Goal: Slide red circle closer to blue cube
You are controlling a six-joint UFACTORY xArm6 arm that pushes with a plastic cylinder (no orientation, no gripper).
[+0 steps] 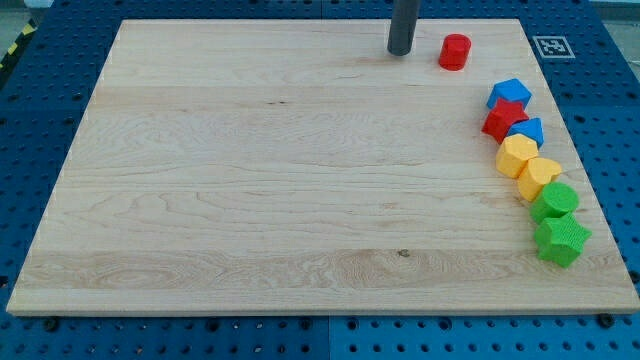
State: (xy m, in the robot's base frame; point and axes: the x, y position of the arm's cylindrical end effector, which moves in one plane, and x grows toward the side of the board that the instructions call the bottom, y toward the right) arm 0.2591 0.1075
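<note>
The red circle (454, 51) is a short red cylinder near the view's top edge of the wooden board (250, 180), right of centre. The blue cube (509, 94) lies below and to the right of it, at the head of a curved row of blocks on the view's right. My tip (400, 51) is the lower end of the dark rod. It stands just left of the red circle with a small gap between them.
Down the row from the blue cube lie a red star-like block (504, 120), a second blue block (527, 130), a yellow block (517, 155), a yellow hexagon-like block (540, 176), a green block (555, 201) and a green star (561, 240). A marker tag (551, 46) sits at the board's top right corner.
</note>
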